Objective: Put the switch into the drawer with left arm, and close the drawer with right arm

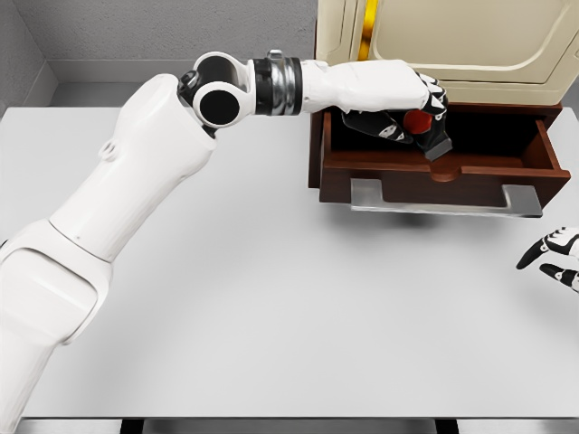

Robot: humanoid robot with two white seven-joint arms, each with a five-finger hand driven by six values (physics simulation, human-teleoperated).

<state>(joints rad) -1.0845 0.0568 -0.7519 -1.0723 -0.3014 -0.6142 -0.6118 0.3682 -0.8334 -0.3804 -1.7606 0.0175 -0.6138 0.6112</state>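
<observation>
Fingers [391, 125] of the left hand [398, 104] are curled around the switch [423, 127], clamping it from above. That switch shows as a red part tucked under the knuckles with a grey end poking out toward the drawer's front wall. It hangs inside the open drawer [434, 170], over the left half of the cavity and close behind the front wall; whether it touches the drawer floor cannot be told, since the hand covers it.

Its long axis seems to run on a slant, from the red part up under the palm down to the grey end, which points forward and a little right, toward the front panel. The rest of its shape is hidden.

By my reading, the placing step is nearly done: the switch is already within the drawer's walls but not yet let go. The next move calls for lowering it until it rests, loosening the fingers, and lifting the hand straight up and back over the left wall without catching the wood.

The drawer stands pulled out from the cabinet [434, 45] at the far edge of the table [271, 316], its metal handle [448, 203] facing the robot. The right hand [554, 258] waits near the table's right edge, fingers loosely spread and empty, well apart from the handle it must push for closing.
</observation>
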